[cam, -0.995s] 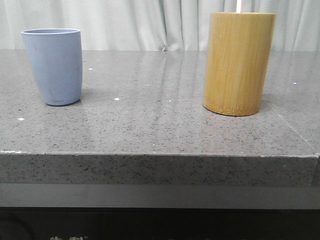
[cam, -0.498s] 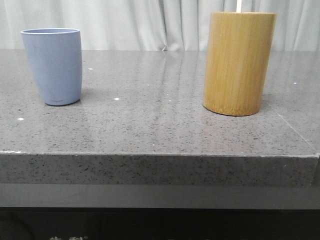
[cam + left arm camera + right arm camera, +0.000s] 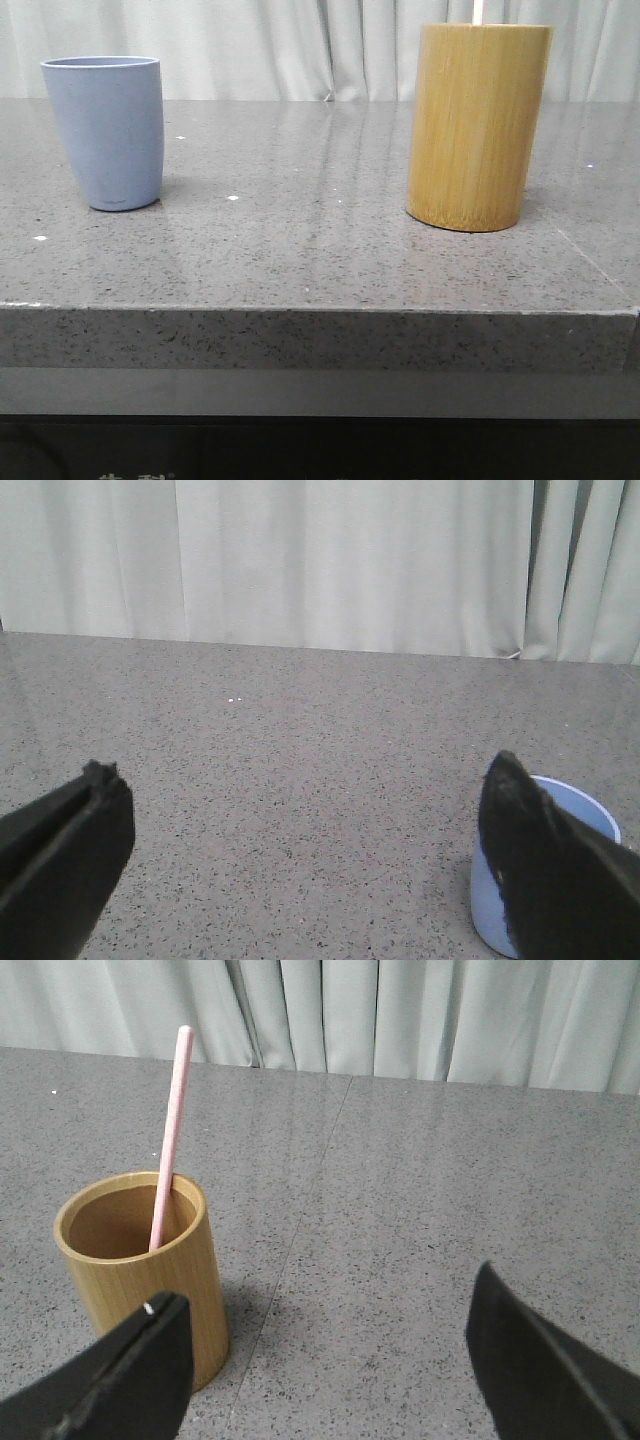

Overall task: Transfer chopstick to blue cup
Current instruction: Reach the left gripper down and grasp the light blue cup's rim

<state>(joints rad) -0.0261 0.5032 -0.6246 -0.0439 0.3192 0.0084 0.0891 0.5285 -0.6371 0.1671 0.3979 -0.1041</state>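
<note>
The blue cup (image 3: 105, 132) stands upright at the left of the grey stone table. In the left wrist view it (image 3: 490, 900) sits partly behind one finger. A pale pink chopstick (image 3: 169, 1140) leans inside the tan bamboo cylinder (image 3: 140, 1275); in the front view only its tip (image 3: 478, 11) shows above the cylinder (image 3: 476, 126) at the right. My left gripper (image 3: 305, 865) is open and empty above bare table beside the cup. My right gripper (image 3: 325, 1375) is open and empty, with the cylinder just beyond one finger. Neither gripper shows in the front view.
The grey speckled table (image 3: 320, 250) ends in a front edge near the camera. A pale curtain (image 3: 300, 45) hangs behind the table. A seam in the stone (image 3: 300, 1220) runs past the cylinder.
</note>
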